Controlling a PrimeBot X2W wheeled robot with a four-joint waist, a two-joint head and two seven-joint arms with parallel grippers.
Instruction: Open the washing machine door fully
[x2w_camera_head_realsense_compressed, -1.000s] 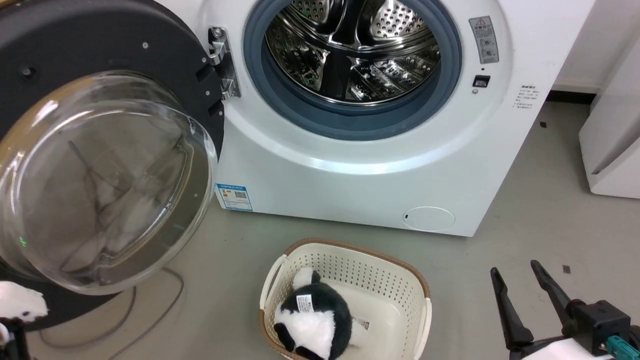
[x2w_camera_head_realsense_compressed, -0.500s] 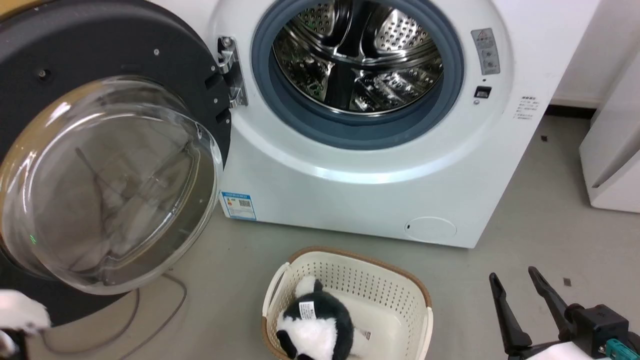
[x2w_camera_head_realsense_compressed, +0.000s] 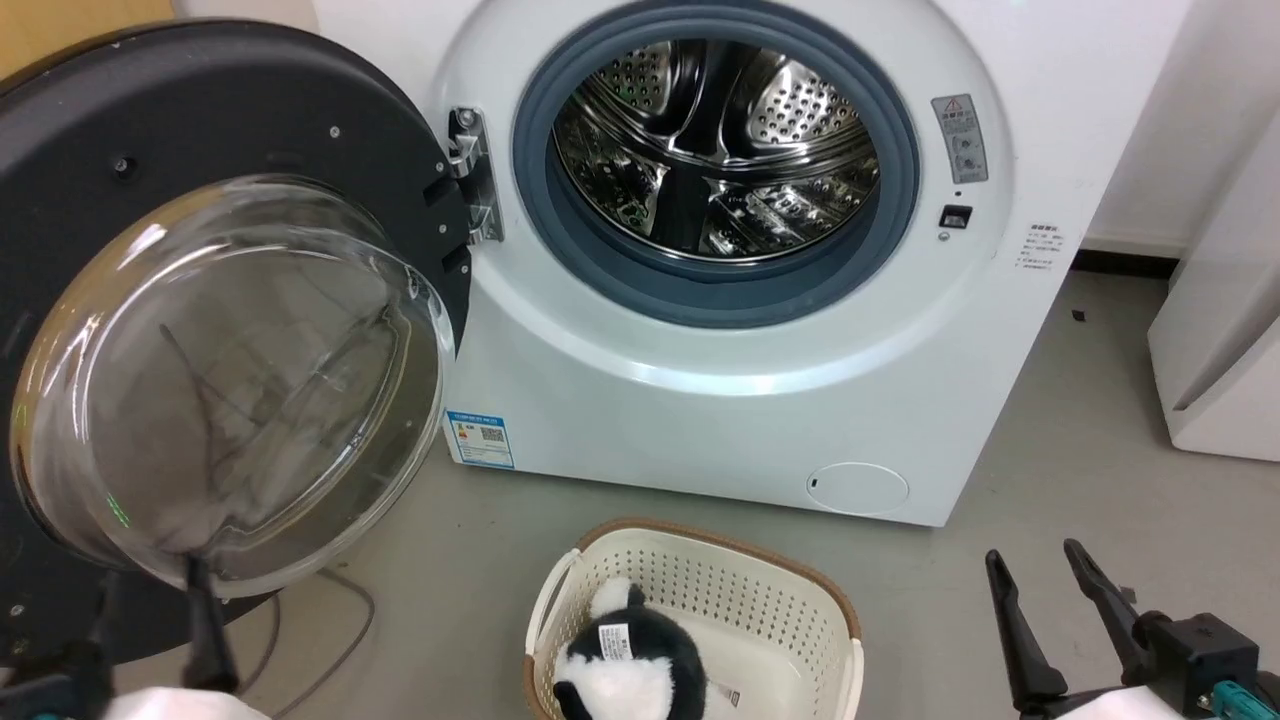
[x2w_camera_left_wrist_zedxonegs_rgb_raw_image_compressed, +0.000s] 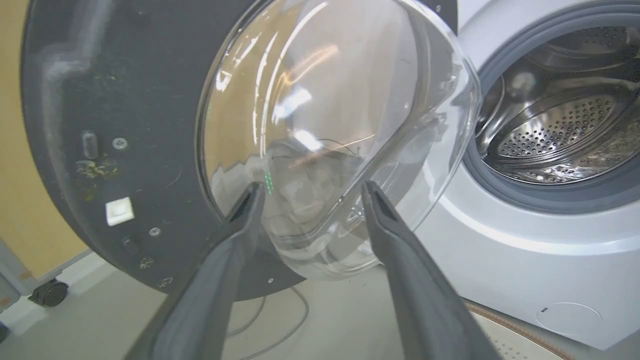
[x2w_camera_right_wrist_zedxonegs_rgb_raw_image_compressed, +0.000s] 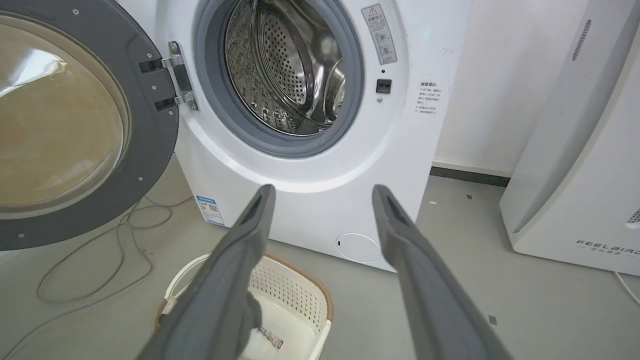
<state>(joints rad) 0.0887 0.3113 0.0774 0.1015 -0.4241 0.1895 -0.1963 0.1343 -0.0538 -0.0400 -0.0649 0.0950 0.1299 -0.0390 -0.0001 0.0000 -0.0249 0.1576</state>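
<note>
Well, washing machine (x2w_camera_head_realsense_compressed: 720, 400) on grey floor (x2w_camera_head_realsense_compressed: 1050, 450); cable (x2w_camera_left_wrist_zedxonegs_rgb_raw_image_compressed: 307, 311), perhaps a caster (x2w_camera_left_wrist_zedxonegs_rgb_raw_image_compressed: 48, 293).

The left pincer (x2w_camera_left_wrist_zedxonegs_rgb_raw_image_compressed: 310, 192) has its two dark fingers spread wide with nothing clasped between them. The tips lie in front of the lower part of the glass bowl (x2w_camera_left_wrist_zedxonegs_rgb_raw_image_compressed: 325, 115); whether they touch it, I can't tell. That bowl bulges out of the washing machine door (x2w_camera_left_wrist_zedxonegs_rgb_raw_image_compressed: 125, 90), a big black disc standing swung out to the left, with a small white square (x2w_camera_left_wrist_zedxonegs_rgb_raw_image_compressed: 120, 211) near its lower edge. To the right, the washing machine (x2w_camera_left_wrist_zedxonegs_rgb_raw_image_compressed: 500, 250) shows its grey gasket (x2w_camera_left_wrist_zedxonegs_rgb_raw_image_compressed: 525, 200) and perforated steel drum (x2w_camera_left_wrist_zedxonegs_rgb_raw_image_compressed: 555, 125). A cable (x2w_camera_left_wrist_zedxonegs_rgb_raw_image_compressed: 306, 311) loops on the grey floor (x2w_camera_left_wrist_zedxonegs_rgb_raw_image_compressed: 100, 330) under the door, and a castor (x2w_camera_left_wrist_zedxonegs_rgb_raw_image_compressed: 47, 293) sits at the far left.
</note>
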